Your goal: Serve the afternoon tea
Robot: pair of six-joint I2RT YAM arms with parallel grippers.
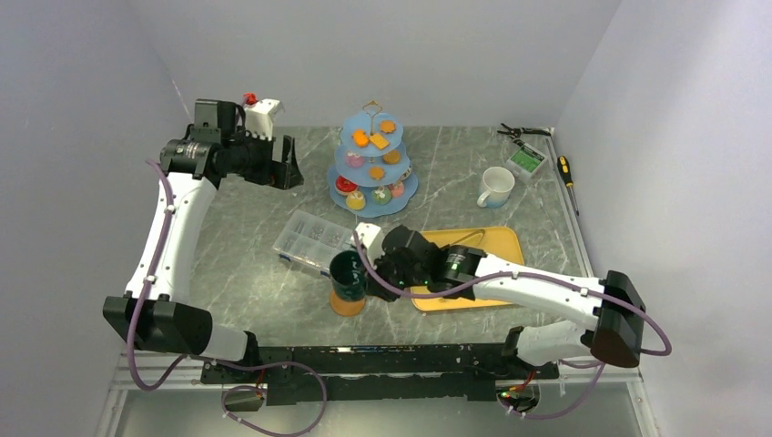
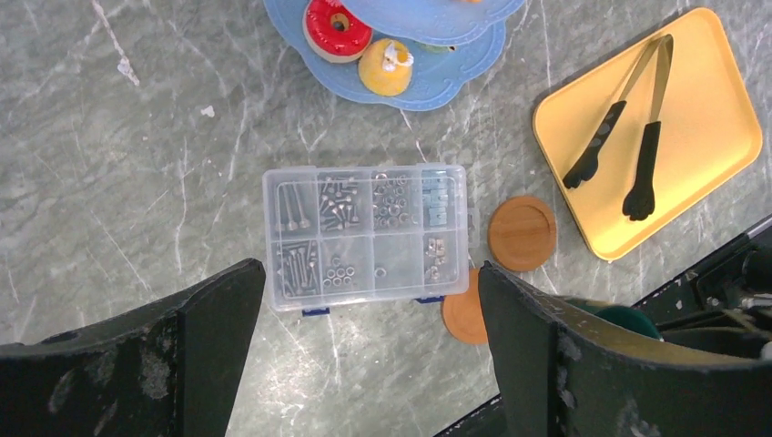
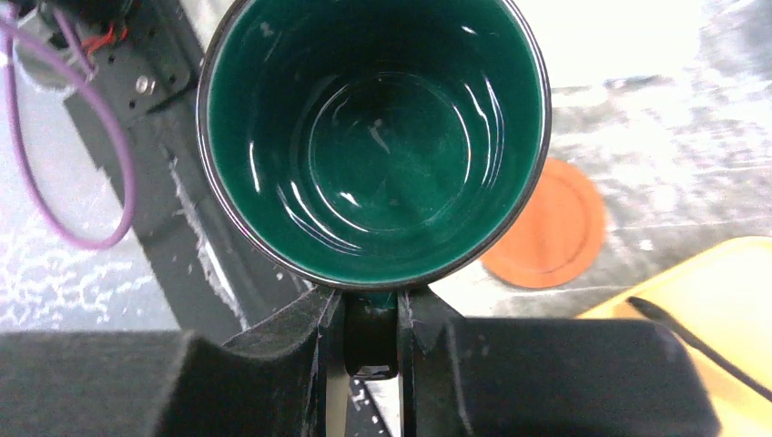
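Obs: dark-green mug upright, just left of yellow tray; wooden coaster shows at its base. Right gripper: jaws narrowed, pinching the mug's handle. Left gripper: jaws wide apart, holding nothing, well left of the tray.

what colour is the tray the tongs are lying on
Yellow; the tray shows best in the left wrist view.

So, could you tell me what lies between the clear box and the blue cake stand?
Nothing: the table between box and stand is bare, seen in the left wrist view.
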